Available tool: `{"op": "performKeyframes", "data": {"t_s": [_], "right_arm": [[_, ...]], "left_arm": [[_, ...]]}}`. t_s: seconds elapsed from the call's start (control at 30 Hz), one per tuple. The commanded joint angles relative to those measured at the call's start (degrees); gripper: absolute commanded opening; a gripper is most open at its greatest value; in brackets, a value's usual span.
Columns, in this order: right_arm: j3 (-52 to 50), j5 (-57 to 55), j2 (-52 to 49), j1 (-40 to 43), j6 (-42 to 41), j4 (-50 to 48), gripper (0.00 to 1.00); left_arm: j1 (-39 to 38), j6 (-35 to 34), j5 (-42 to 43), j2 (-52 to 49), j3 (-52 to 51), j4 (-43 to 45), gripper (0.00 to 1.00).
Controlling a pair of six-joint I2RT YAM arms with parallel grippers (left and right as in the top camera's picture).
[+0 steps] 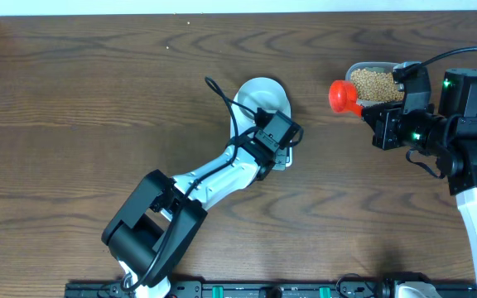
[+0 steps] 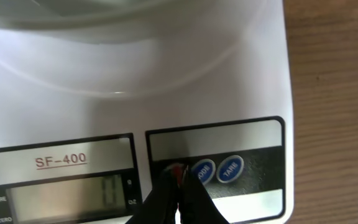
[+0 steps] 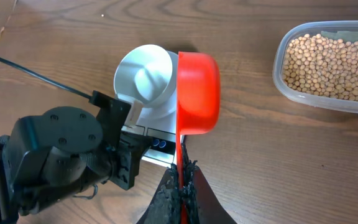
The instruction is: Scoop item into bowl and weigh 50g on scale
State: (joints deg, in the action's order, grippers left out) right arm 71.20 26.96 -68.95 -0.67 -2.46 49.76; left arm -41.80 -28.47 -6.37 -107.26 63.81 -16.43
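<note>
Where beans [image 3: 331, 59] lie tan, bowl [image 3: 145, 74] pale, round

A broad dark brown wooden table [image 1: 73, 99] with a heavy wavy grain fills nearly everything I can see. Beyond its far edge runs a thin pale strip [image 1: 222, 5], wall or floor I cannot tell. A black rail [image 1: 247, 290] with green fittings lines the near edge. The light is even and soft.

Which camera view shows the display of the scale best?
The left wrist view: the scale fills it, with its LCD display facing the camera. Overhead, the left arm hides it. The right wrist view shows only its button edge, the display hidden.
</note>
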Motion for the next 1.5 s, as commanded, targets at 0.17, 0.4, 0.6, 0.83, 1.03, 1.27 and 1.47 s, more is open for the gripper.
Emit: {"op": "performKeyframes", "data": {"t_s": [0.17, 0.4, 0.6, 0.83, 1.03, 1.27, 1.47], "right_arm": [[1.22, -0.07, -0.07, -0.39, 0.87, -0.04, 0.01], [1.22, -0.04, -0.07, -0.39, 0.87, -0.02, 0.01], [1.22, -0.04, -0.07, -0.39, 0.87, 0.00, 0.01], [1.22, -0.07, -0.07, -0.39, 0.87, 0.24, 0.01], [1.22, -0.07, -0.07, -0.39, 0.85, 0.28, 0.01], [1.22, -0.07, -0.07, -0.39, 0.85, 0.59, 0.01], [1.22, -0.07, -0.07, -0.39, 0.85, 1.11, 0.01]], "left_arm": [[0.00, 0.37, -2.27, -0.66, 0.07, -0.15, 0.07], [0.00, 0.39, -2.29, -0.66, 0.04, -0.20, 0.07], [0.00, 0.39, -2.29, -1.01, 0.04, -0.22, 0.07], [-0.02, 0.28, -2.25, -2.95, 0.04, -1.09, 0.07], [-0.02, 0.13, -2.25, -3.61, 0.04, -0.98, 0.07], [0.00, 0.13, -2.25, -4.55, 0.04, 0.09, 0.07], [-0.02, 0.13, -2.23, -5.38, 0.04, 0.28, 0.07]]}}
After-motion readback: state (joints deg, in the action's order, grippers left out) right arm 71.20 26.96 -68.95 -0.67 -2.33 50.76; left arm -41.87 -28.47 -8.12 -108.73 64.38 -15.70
